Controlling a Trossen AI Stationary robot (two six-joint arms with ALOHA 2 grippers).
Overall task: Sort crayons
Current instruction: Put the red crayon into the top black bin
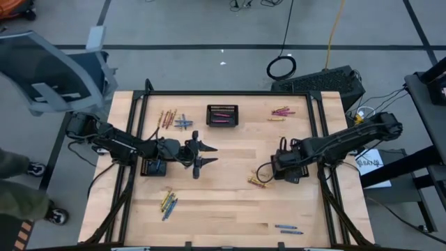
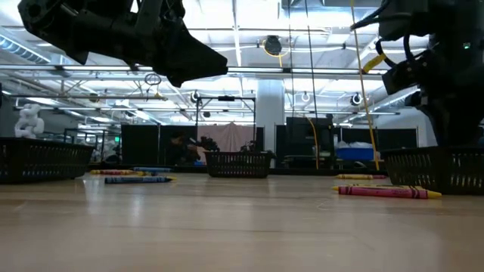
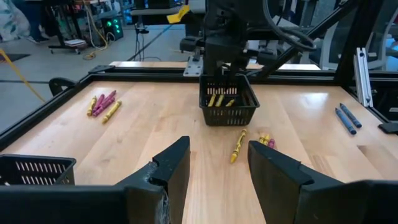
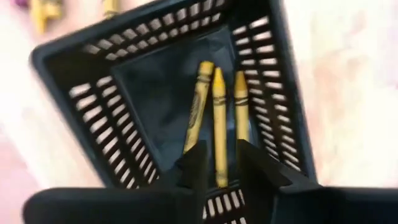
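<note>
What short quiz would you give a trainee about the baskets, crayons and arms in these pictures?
1. True or false: the basket under the right gripper holds blue crayons.
2. How many crayons lie in that basket? A) one B) three C) six
3. What does the left gripper hold between its fingers?
Key: 1 false, they are yellow crayons; 2 B; 3 nothing, its fingers stand open above the table.

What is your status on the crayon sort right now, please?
Right gripper open over basket, three yellow crayons inside. Left gripper open, empty, mid-table. Nothing in the way.
</note>
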